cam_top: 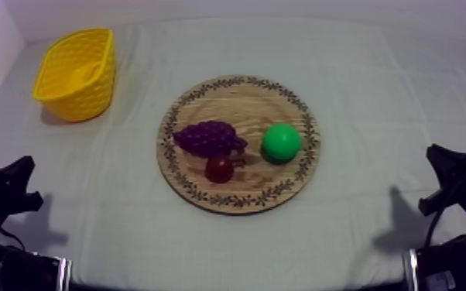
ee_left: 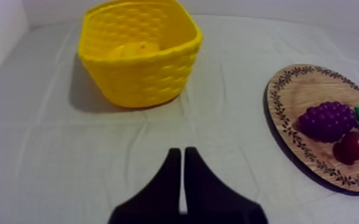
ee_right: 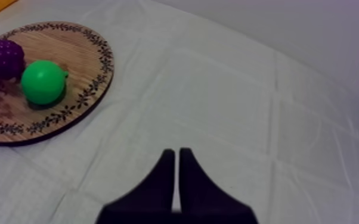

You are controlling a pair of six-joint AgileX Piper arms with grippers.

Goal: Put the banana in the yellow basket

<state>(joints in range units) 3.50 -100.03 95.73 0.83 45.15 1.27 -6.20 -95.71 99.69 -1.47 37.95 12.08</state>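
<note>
Left hand (ee_left: 179, 154) pressed together, empty, low over grey-white-clothed desk (cam_top: 360, 116). Beyond it, woven yellow plastic basket (cam_top: 81, 100), with curved yellow toy banana (ee_left: 135, 50) seemingly lying inside. Round wooden board with patterned rim (cam_top: 228, 100) mid-desk, banana-free. Right hand (ee_right: 174, 154) pressed together, empty. Risk: yellow-on-yellow misread, needless reach tipping basket.

Left gripper (ee_left: 178, 152) and right gripper (ee_right: 173, 152): each has 2 flat matte-black fingers, broad-based, tapering into 1 narrow wedge.
</note>
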